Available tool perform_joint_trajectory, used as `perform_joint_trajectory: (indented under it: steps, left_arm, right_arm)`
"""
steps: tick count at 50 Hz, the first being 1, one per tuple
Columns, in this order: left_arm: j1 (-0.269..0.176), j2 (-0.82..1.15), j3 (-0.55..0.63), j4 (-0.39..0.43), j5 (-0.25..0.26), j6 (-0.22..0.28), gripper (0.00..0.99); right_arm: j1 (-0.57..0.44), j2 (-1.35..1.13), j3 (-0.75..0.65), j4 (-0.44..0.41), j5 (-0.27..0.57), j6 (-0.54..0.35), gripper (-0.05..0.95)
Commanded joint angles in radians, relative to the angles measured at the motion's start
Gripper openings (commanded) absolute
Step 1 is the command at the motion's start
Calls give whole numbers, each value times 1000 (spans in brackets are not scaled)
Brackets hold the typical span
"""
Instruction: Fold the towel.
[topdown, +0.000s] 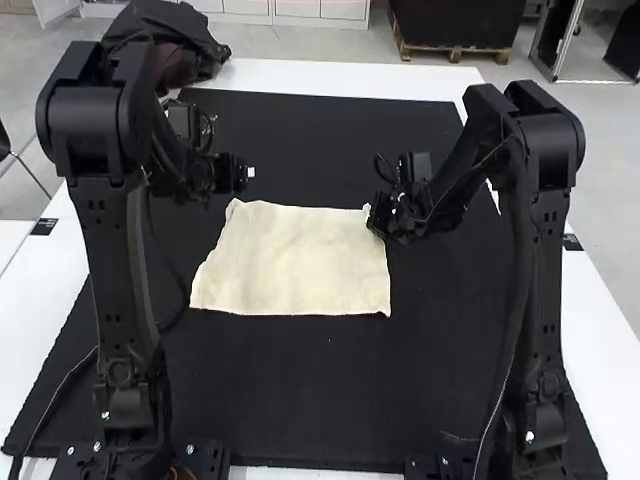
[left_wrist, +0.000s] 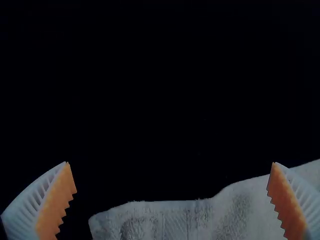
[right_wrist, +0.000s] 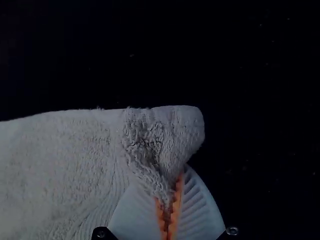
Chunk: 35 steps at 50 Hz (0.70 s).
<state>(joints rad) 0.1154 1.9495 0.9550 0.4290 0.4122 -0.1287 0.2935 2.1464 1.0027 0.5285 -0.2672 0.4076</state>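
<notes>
One cream towel (topdown: 290, 260), laid spread near the centre of a black mat (topdown: 310, 400) on the white bench (topdown: 610, 330); 12 o'clock is taken as the far side. Left gripper (topdown: 249, 173): stationed at the towel's 11 o'clock, jaws set wide, nothing held. Right gripper (topdown: 372, 213): jaws closed, the 2 o'clock corner pinched between them.

We see our left arm (topdown: 115, 250) bent high at its elbow, with the left pincer (topdown: 249, 172) wide open, white ribbed fingers (left_wrist: 30, 210) well apart and orange pads (left_wrist: 56, 205) facing each other. Our right arm (topdown: 540, 250), also bent, angles inward and down; the right pincer's (topdown: 378, 218) fingers (right_wrist: 197, 207) are closed together.
</notes>
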Motion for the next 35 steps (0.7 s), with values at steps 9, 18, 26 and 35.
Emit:
perform_joint_trajectory:
  steps: [9, 18, 26, 35]
  left_arm:
    - [73, 26, -7, -12, 60, -28, 898]
    - [72, 26, -28, -12, 65, -22, 900]
    - [70, 35, -45, -18, 89, -17, 900]
    - [70, 55, -62, -9, 105, -15, 900]
  right_arm:
    - [18, 15, -18, -5, -52, 5, -7]
    - [18, 15, -18, -1, -52, 4, -7]
    - [18, 15, -19, 1, -52, 2, -7]
    - [18, 13, -19, 2, -52, 0, -7]
